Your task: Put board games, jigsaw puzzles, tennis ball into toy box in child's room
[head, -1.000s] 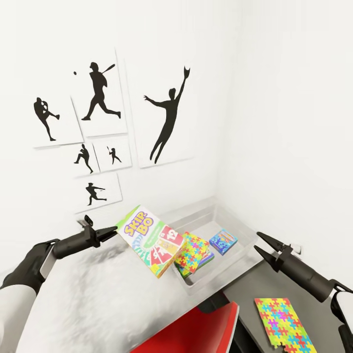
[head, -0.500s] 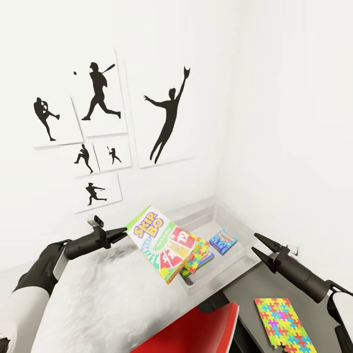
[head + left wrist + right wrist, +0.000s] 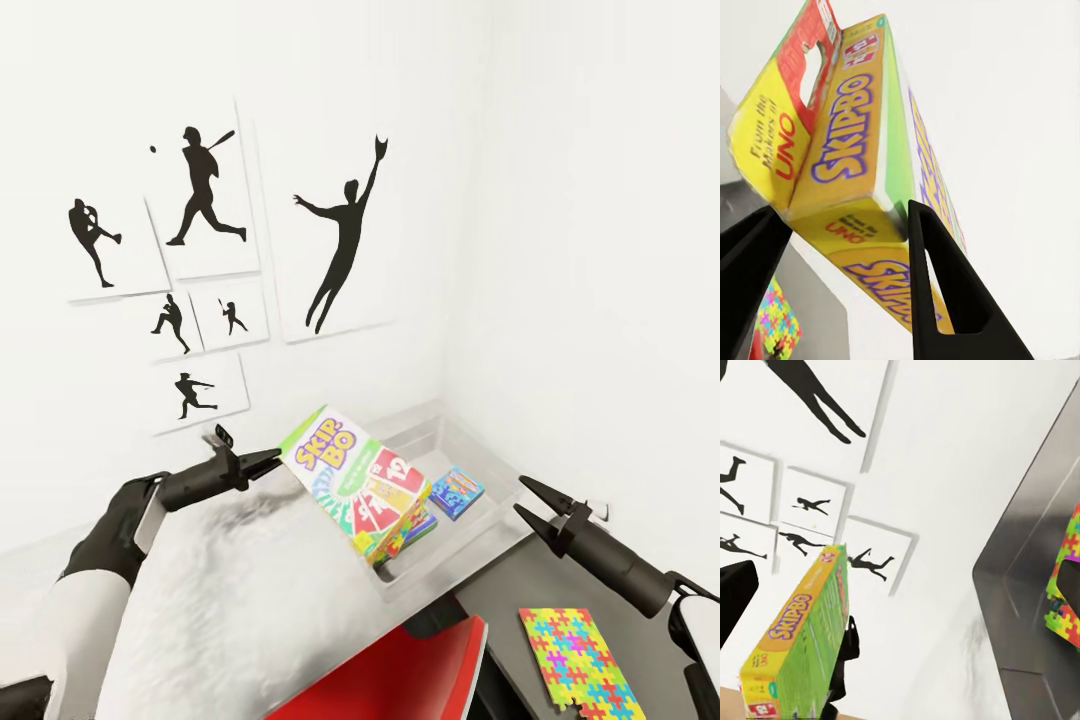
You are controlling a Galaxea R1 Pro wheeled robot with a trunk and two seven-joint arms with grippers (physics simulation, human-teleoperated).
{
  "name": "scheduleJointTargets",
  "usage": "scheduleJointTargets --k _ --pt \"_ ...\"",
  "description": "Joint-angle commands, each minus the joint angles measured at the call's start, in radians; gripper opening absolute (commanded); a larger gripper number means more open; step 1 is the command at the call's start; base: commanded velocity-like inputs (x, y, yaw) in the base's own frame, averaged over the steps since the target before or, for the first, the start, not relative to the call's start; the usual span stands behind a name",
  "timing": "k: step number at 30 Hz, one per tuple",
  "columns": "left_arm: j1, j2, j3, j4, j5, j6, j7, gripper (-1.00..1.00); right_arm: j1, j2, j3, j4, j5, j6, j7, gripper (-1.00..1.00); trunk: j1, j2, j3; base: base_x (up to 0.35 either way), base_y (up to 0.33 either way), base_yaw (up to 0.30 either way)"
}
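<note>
My left gripper [image 3: 277, 462] is shut on the upper-left corner of the yellow-green Skip-Bo board game [image 3: 355, 485], which hangs tilted over the near end of the light grey toy box [image 3: 470, 440]. In the left wrist view the box [image 3: 862, 150] sits between the black fingers [image 3: 945, 300]. Inside the bin lie a jigsaw puzzle [image 3: 418, 524], mostly hidden under the held game, and a small blue board game [image 3: 457, 492]. A second jigsaw puzzle [image 3: 580, 665] lies flat on a dark grey surface at the lower right. My right gripper [image 3: 520, 496] stands open and empty just right of the bin.
The bin rests on the pale table top [image 3: 230, 600] in the room's corner, close to both white walls. Black silhouette pictures [image 3: 200, 200] hang on the left wall. A red chair [image 3: 400, 670] sits below the table's front edge.
My left gripper has carried the Skip-Bo box to the right and slightly up, so it now covers most of the puzzle in the bin. The right arm has barely moved.
</note>
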Motion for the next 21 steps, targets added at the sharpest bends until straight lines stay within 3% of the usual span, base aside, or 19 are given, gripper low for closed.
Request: scheduleJointTargets --k 1,4,7,9,12,17,21 --pt "-0.002 -0.126 0.012 -0.031 0.001 0.01 0.099 -1.0 -0.001 0.0 -0.002 0.001 0.005 0.005 0.006 1.0 0.001 -0.002 -0.002 0.0 0.0 0.0" --pt "-0.003 -0.172 0.078 -0.039 0.001 0.007 0.146 -1.0 -0.001 -0.002 -0.003 0.004 0.004 0.005 0.006 1.0 0.001 -0.002 -0.002 0.0 0.0 0.0" --pt "-0.003 -0.228 0.157 -0.065 0.002 0.002 0.258 -1.0 -0.002 -0.003 -0.003 0.005 0.004 0.005 0.007 1.0 0.001 -0.002 -0.002 0.0 0.0 0.0" --pt "-0.003 -0.246 0.177 -0.077 0.003 0.0 0.309 -1.0 -0.001 -0.003 -0.003 0.006 0.004 0.005 0.008 1.0 0.001 -0.002 -0.002 0.0 0.0 0.0" --pt "-0.003 -0.262 0.193 -0.086 0.004 -0.001 0.353 -1.0 -0.001 -0.003 -0.003 0.007 0.004 0.006 0.008 1.0 0.001 -0.002 -0.002 0.0 0.0 0.0" --pt "-0.003 -0.271 0.198 -0.089 0.012 -0.001 0.37 -1.0 -0.001 -0.003 -0.003 0.008 0.004 0.006 0.008 1.0 0.001 -0.002 -0.002 0.0 0.0 0.0" --pt "-0.003 -0.293 0.199 -0.09 0.02 -0.019 0.38 -1.0 -0.001 -0.003 -0.003 0.009 0.004 0.006 0.009 1.0 0.001 -0.002 -0.002 0.0 0.0 0.0"
